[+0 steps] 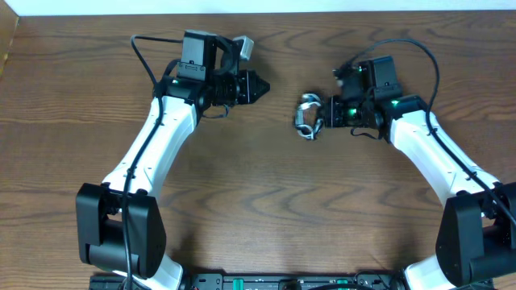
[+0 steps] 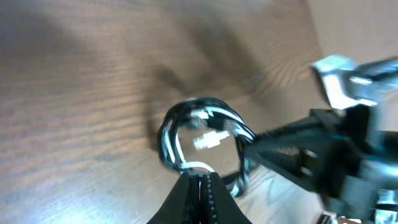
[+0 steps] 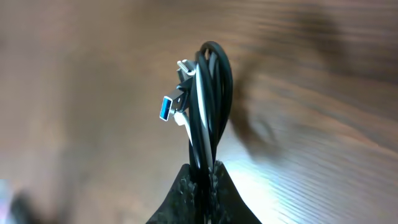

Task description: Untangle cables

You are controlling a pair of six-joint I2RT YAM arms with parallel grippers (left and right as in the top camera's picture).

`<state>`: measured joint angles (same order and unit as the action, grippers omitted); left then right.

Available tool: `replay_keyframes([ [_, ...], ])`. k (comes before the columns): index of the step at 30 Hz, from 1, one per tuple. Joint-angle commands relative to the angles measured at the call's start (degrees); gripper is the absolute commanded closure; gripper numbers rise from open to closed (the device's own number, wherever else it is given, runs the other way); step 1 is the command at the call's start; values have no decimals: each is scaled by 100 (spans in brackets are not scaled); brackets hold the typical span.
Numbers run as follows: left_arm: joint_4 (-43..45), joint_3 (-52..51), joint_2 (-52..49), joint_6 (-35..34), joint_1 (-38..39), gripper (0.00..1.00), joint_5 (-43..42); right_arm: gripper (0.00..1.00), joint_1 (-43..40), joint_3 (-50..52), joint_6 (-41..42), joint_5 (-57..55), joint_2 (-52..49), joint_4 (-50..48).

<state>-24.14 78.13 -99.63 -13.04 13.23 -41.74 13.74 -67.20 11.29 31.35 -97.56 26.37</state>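
The cables, one black and one white, form a small coil just above the table's centre. My right gripper is shut on the coil's right side. In the right wrist view the coil rises edge-on out of the shut right gripper, with a blue-tipped plug sticking out to the left. My left gripper is shut and empty, a short way to the upper left of the coil, apart from it. From the left wrist view the coil lies just beyond the shut left gripper, and the right gripper's fingers reach in from the right.
The wooden table fills every view, with nothing else lying on it. Both arm bases stand at the near corners. The table's back edge runs just behind the left arm's wrist.
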Motion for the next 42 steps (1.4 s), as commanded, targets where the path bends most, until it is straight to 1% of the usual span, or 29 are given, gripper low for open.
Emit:
replay_keyframes([
  [1, -402, 85, 111, 269, 15, 89, 476, 99, -216, 13, -1729, 2288, 4, 4],
  [2, -540, 85, 111, 387, 4, 89, 507, 99, -299, 13, -1849, 2608, 4, 4],
  [4, -739, 85, 111, 608, -15, 84, 514, 99, -459, 13, -1993, 2997, 4, 0],
  [5, -852, 85, 111, 710, -39, 83, 514, 99, -538, 13, -2017, 3112, 4, 0],
  [6, -933, 85, 111, 780, -61, 76, 514, 99, -632, 13, -2017, 3171, 4, 0],
  [9, -1113, 81, 105, 855, -142, 69, 511, 99, -828, 13, -2020, 3390, 4, 17],
  [12, -1104, 28, 81, 852, -170, 67, 468, 99, -896, 13, -2020, 3657, 4, 22],
  [15, -990, -68, 17, 857, -153, 66, 87, 99, -881, 13, -2015, 3676, 4, 22],
  [16, -911, -114, -42, 946, -146, 64, -240, 99, -881, 13, -2013, 3679, 4, 24],
  [18, -848, -125, -166, 1207, -142, 62, -625, 99, -881, 13, -2013, 3679, 4, 28],
  [22, -509, -125, -511, 1257, -144, 56, -977, 99, -881, 13, -2013, 3797, 4, 42],
  [26, 24, -125, -879, 1255, -142, 53, -1746, 99, -883, 13, -2013, 3805, 4, 46],
  [28, 214, -125, -1027, 1246, -142, 53, -1993, 99, -881, 13, -2013, 3807, 4, 46],
  [37, 551, -125, -1488, 1237, -107, 53, -2592, 99, -881, 13, -2011, 3851, 4, 42],
  [42, 704, -125, -1648, 1235, -42, 53, -2717, 99, -881, 13, -2011, 3893, 4, 39],
])
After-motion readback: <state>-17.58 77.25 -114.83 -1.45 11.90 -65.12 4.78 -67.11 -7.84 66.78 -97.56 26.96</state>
